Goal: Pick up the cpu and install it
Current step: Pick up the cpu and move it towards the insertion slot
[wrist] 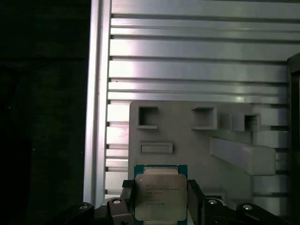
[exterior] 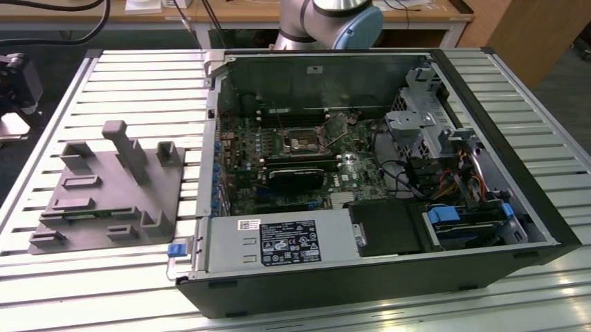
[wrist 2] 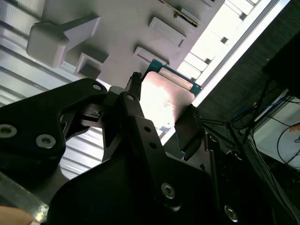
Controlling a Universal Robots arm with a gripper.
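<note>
The cpu (wrist: pixel 160 196) is a flat square chip with a shiny metal top and a green rim. In both wrist views it sits between the black fingers of my gripper (wrist: pixel 160 206), which is shut on its two opposite edges. The same cpu (wrist 2: pixel 165 99) hangs above the grey fixture block (wrist 2: pixel 117 23), held clear of it, in my gripper (wrist 2: pixel 161 107). In the exterior view the motherboard socket (exterior: pixel 302 143), with its metal frame, lies inside the open computer case (exterior: pixel 499 138).
The grey fixture block (exterior: pixel 106 187) with upright posts stands on the slatted metal table (exterior: pixel 138 83), at the exterior view's left of the case. Cables, a drive cage (exterior: pixel 420 128) and a power supply (exterior: pixel 277 242) crowd the case. The arm's base (exterior: pixel 328 21) rises behind the case.
</note>
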